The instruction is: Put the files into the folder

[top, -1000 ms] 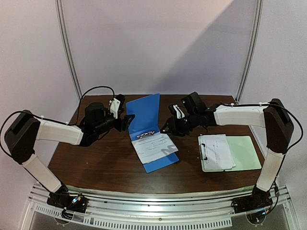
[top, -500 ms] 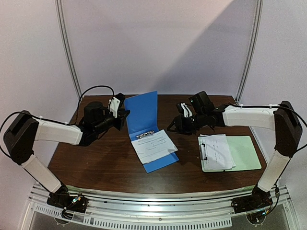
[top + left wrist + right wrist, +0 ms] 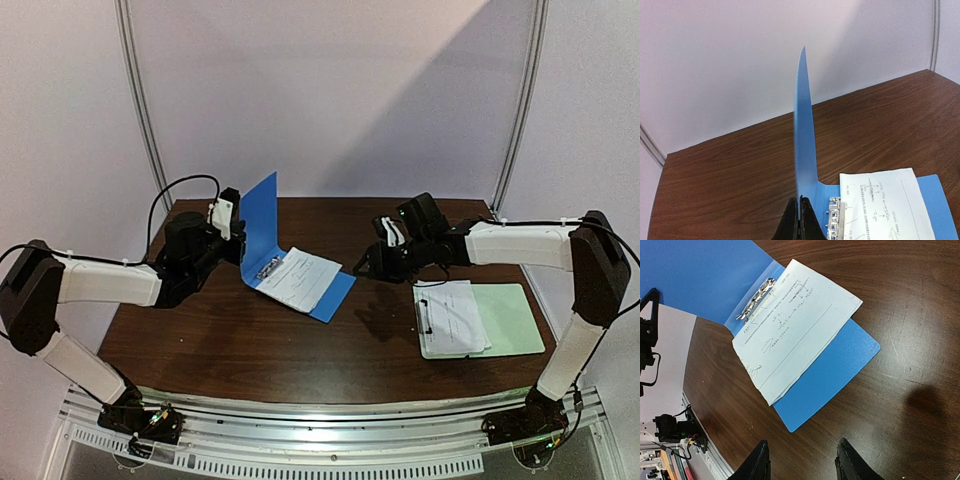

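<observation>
The blue folder (image 3: 332,289) lies open on the table, its cover (image 3: 260,214) standing almost upright. My left gripper (image 3: 241,244) is shut on the cover's left edge about midway up; in the left wrist view the fingertips (image 3: 801,204) pinch the thin blue sheet (image 3: 803,125). The files (image 3: 301,277) lie on the folder's flat half beside the metal clip (image 3: 834,218). In the right wrist view the files (image 3: 790,322) show as a small stack overlapping the blue base (image 3: 840,365). My right gripper (image 3: 371,263) hovers open to the right of the folder, nothing between its fingers (image 3: 760,460).
A pale green clipboard (image 3: 512,318) with a white printed sheet (image 3: 451,315) lies at the right of the table. Both arms reach in from the near corners. The table's left edge runs close behind the left gripper.
My left gripper has shut on the folder cover and drawn it left; the folder has slid and turned with the files on it. The right gripper pulled back slightly to the right.
</observation>
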You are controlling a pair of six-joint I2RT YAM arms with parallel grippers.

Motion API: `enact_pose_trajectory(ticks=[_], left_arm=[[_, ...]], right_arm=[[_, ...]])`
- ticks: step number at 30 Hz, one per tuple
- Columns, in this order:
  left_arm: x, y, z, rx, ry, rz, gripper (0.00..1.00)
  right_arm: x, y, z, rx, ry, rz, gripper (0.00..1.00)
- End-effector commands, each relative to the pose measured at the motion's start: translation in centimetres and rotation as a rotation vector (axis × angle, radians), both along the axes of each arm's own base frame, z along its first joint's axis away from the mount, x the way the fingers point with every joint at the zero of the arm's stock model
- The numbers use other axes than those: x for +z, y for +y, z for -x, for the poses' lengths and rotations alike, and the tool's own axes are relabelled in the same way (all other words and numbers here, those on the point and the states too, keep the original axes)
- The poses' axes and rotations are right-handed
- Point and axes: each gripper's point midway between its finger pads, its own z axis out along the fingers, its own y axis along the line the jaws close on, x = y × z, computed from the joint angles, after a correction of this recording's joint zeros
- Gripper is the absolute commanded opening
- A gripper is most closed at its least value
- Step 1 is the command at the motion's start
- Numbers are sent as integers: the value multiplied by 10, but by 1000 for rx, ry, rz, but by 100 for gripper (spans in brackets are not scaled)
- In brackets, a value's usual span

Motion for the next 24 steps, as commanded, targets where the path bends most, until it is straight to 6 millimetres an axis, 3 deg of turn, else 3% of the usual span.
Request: enact_pose_trajectory(ticks=[1,6,15,21,24], left_arm=[[-5,18,-2,112,17,28,0],[-12,42,0,312,31,65,0],[-36,54,11,509,78,83,0],[-35,45,23,434,89,118,20],[-30,36,26,397,72,88,36]], right_arm=[[7,-15,-11,-58,-49,35,44],[-2,-30,-17,-108,-66,97,45],[-12,-53,-27,-188,-34,71,46],[-10,-71,-30,-238,-37,72,48],[-8,-75,-32,-247,-41,68,48]])
